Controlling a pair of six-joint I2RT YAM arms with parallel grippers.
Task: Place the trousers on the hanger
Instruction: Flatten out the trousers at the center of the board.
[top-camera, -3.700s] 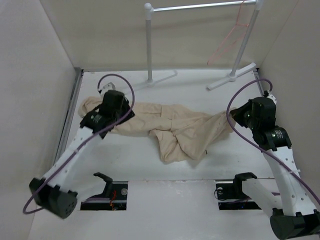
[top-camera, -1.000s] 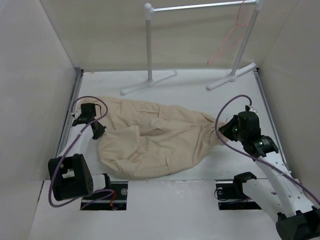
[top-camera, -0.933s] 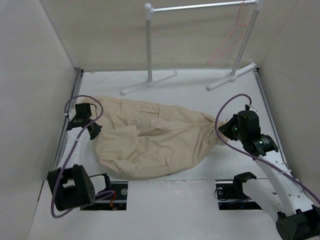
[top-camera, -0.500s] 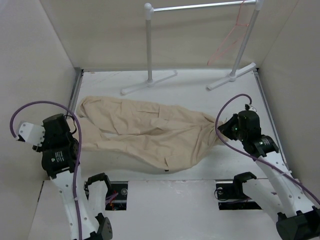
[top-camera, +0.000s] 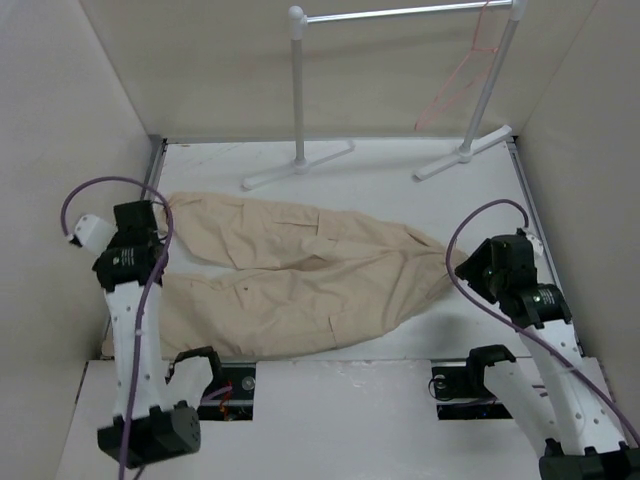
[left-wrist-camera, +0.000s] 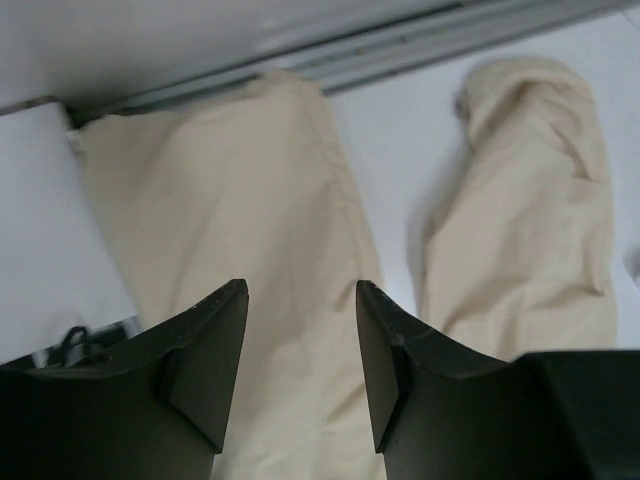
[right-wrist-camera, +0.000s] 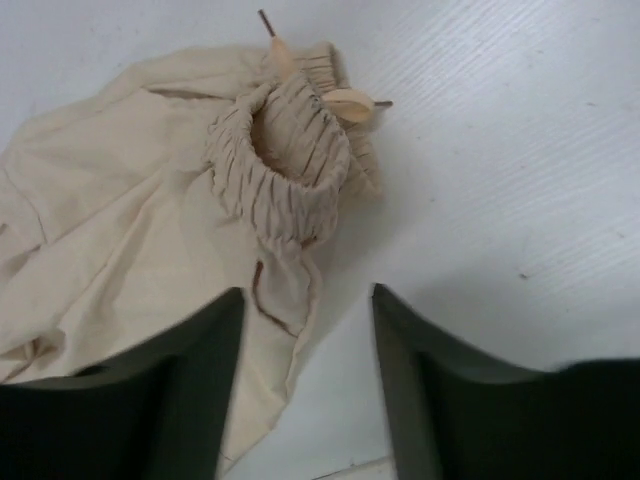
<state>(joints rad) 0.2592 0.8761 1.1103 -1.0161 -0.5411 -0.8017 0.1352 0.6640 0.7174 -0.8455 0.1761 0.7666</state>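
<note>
The beige trousers (top-camera: 300, 275) lie spread flat across the table, legs to the left and waistband to the right. My left gripper (top-camera: 150, 222) hovers open over one trouser leg (left-wrist-camera: 230, 250), with nothing between its fingers (left-wrist-camera: 215, 340); the other leg (left-wrist-camera: 530, 220) lies to the right. My right gripper (top-camera: 467, 270) stands open just short of the gathered waistband (right-wrist-camera: 290, 150), whose drawstring (right-wrist-camera: 270, 305) ends point away from the fingers. The cloth is not held. The pink wire hanger (top-camera: 455, 85) hangs from the rack's bar at the back right, far from both grippers.
A white tubular rack with a silver bar (top-camera: 400, 12) stands at the back, its posts (top-camera: 298, 90) and feet (top-camera: 465, 155) on the table. Beige walls close in left, right and behind. A metal rail (left-wrist-camera: 400, 45) runs along the left wall.
Both grippers have opened and let go of the trousers. The left arm swung out toward the left wall, the right arm drew back to the right. The cloth now lies flatter and wider.
</note>
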